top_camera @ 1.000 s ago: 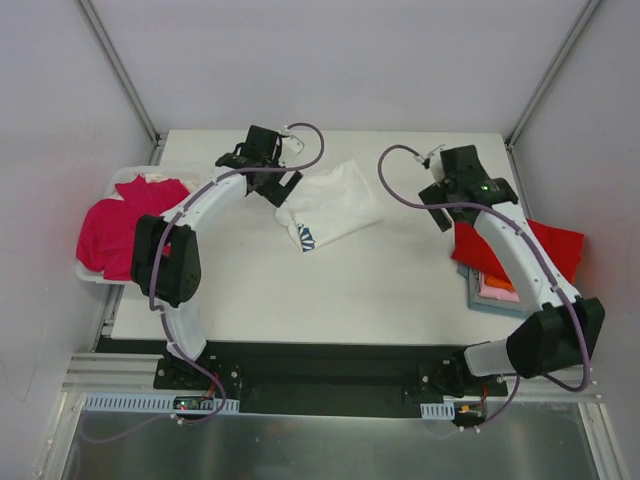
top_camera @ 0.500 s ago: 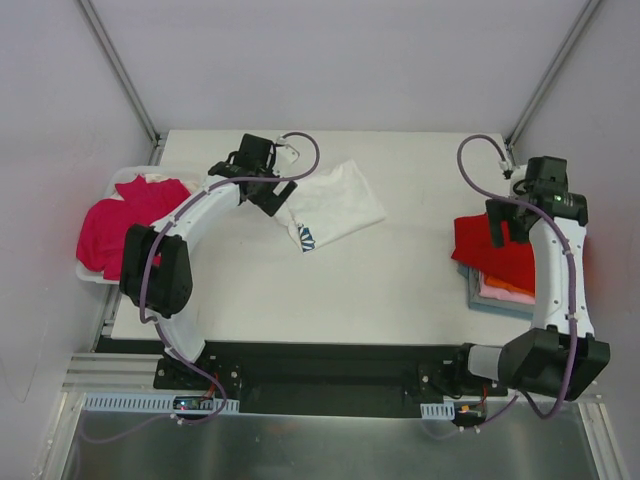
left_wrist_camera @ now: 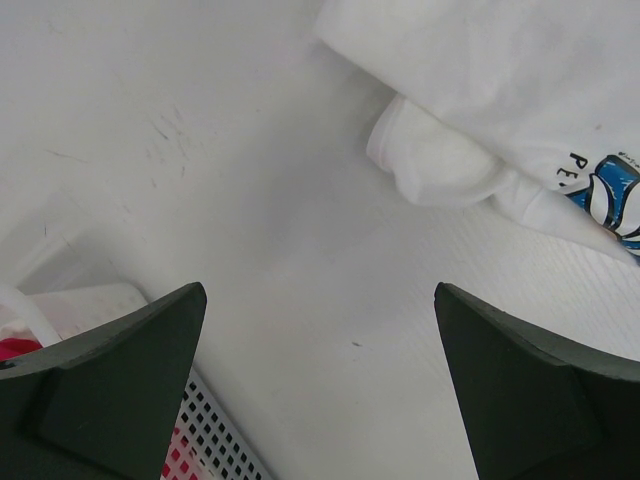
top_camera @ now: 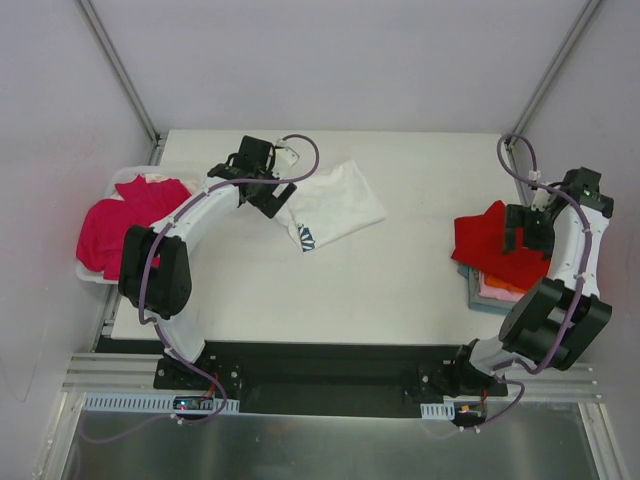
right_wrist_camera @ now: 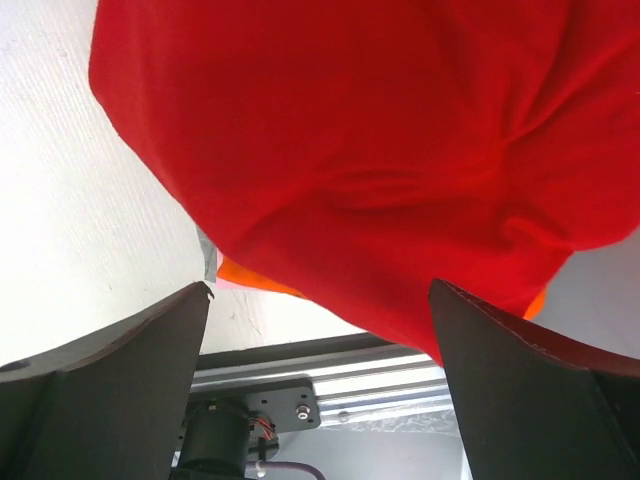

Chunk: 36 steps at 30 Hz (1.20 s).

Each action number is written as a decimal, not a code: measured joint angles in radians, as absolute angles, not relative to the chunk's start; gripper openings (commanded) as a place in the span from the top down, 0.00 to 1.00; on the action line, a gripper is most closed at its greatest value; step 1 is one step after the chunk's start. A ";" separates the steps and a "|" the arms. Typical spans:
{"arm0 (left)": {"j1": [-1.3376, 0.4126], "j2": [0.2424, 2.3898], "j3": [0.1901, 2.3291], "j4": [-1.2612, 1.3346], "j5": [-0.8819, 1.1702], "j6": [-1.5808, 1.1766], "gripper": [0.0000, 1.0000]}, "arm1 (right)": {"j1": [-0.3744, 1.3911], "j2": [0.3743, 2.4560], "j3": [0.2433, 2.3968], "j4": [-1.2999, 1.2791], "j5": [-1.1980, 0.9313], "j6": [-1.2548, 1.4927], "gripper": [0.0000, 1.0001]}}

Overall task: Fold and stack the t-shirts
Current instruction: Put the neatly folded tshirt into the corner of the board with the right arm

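Note:
A white t-shirt (top_camera: 335, 205) with a blue daisy print (top_camera: 306, 238) lies crumpled at the table's back middle; its sleeve (left_wrist_camera: 440, 165) and print (left_wrist_camera: 610, 195) show in the left wrist view. My left gripper (top_camera: 275, 195) hovers open just left of it, over bare table (left_wrist_camera: 318, 292). A red t-shirt (top_camera: 490, 240) lies rumpled on top of the right-hand stack, with orange (top_camera: 497, 285) and pale layers under it. My right gripper (top_camera: 524, 228) hangs open above the red t-shirt (right_wrist_camera: 350, 130), nothing between its fingers (right_wrist_camera: 320, 288). An orange edge (right_wrist_camera: 255, 275) peeks out beneath.
A white perforated basket (top_camera: 92, 272) at the left edge holds magenta t-shirts (top_camera: 125, 225); its rim (left_wrist_camera: 215, 440) shows by the left finger. The table's front rail (right_wrist_camera: 330, 375) lies just beyond the stack.
The right arm has swung further out to the right, over the red t-shirt. The left gripper shifted slightly left, then stayed still.

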<state>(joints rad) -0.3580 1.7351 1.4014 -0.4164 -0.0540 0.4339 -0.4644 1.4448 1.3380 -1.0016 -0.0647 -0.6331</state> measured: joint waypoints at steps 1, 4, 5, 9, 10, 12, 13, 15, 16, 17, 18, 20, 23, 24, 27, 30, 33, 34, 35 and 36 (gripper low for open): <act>-0.358 1.735 1.401 -0.416 -0.054 0.434 0.01 | -0.472 1.456 1.338 -1.000 -0.073 -0.635 0.04; -0.358 1.735 1.398 -0.416 -0.054 0.434 0.01 | -0.500 1.494 1.344 -0.998 -0.098 -0.642 0.04; -0.358 1.735 1.397 -0.416 -0.054 0.434 0.00 | -0.507 1.506 1.348 -0.998 -0.102 -0.645 0.04; -0.358 1.735 1.396 -0.416 -0.054 0.435 0.01 | -0.527 1.539 1.348 -0.979 -0.118 -0.657 0.04; -0.358 1.735 1.396 -0.416 -0.055 0.435 0.01 | -0.533 1.549 1.348 -0.973 -0.121 -0.661 0.04; -0.358 1.735 1.396 -0.416 -0.055 0.435 0.01 | -0.546 1.571 1.350 -0.963 -0.123 -0.668 0.04; -0.358 1.735 1.396 -0.416 -0.055 0.435 0.01 | -0.556 1.588 1.352 -0.957 -0.125 -0.673 0.04; -0.358 1.735 1.395 -0.416 -0.055 0.435 0.01 | -0.576 1.629 1.358 -0.944 -0.128 -0.682 0.04; -0.358 1.735 1.394 -0.416 -0.055 0.435 0.01 | -0.587 1.650 1.359 -0.935 -0.128 -0.688 0.04; -0.358 1.735 1.392 -0.415 -0.056 0.435 0.01 | -0.596 1.670 1.359 -0.926 -0.128 -0.693 0.04; -0.358 1.735 1.389 -0.415 -0.056 0.435 0.01 | -0.604 1.690 1.359 -0.920 -0.128 -0.697 0.04; -0.358 1.734 1.380 -0.409 -0.057 0.436 0.01 | -0.619 1.721 1.360 -0.910 -0.133 -0.702 0.03; -0.358 1.733 1.368 -0.406 -0.062 0.437 0.01 | -0.635 1.758 1.362 -0.901 -0.145 -0.710 0.02; -0.358 1.731 1.364 -0.406 -0.062 0.437 0.01 | -0.638 1.765 1.363 -0.901 -0.148 -0.712 0.00; -0.358 1.719 1.361 -0.406 -0.062 0.438 0.01 | -0.638 1.776 1.364 -0.897 -0.157 -0.715 0.00; -0.358 1.696 1.361 -0.406 -0.062 0.439 0.01 | -0.638 1.789 1.367 -0.897 -0.160 -0.717 0.00; -0.358 1.669 1.361 -0.406 -0.064 0.440 0.01 | -0.638 1.801 1.372 -0.897 -0.161 -0.719 0.00; -0.358 1.663 1.361 -0.406 -0.064 0.441 0.01 | -0.638 1.802 1.372 -0.897 -0.161 -0.719 0.00; -0.358 1.654 1.361 -0.406 -0.064 0.442 0.01 | -0.635 1.802 1.372 -0.897 -0.161 -0.720 0.00; -0.358 1.649 1.361 -0.406 -0.064 0.442 0.01 | -0.632 1.802 1.371 -0.897 -0.160 -0.720 0.00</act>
<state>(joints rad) -0.3580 1.6493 1.3605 -0.4057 -0.0639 0.4423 -0.6323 1.8015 1.3708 -0.8967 -0.1600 -0.7197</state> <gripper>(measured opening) 0.993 0.994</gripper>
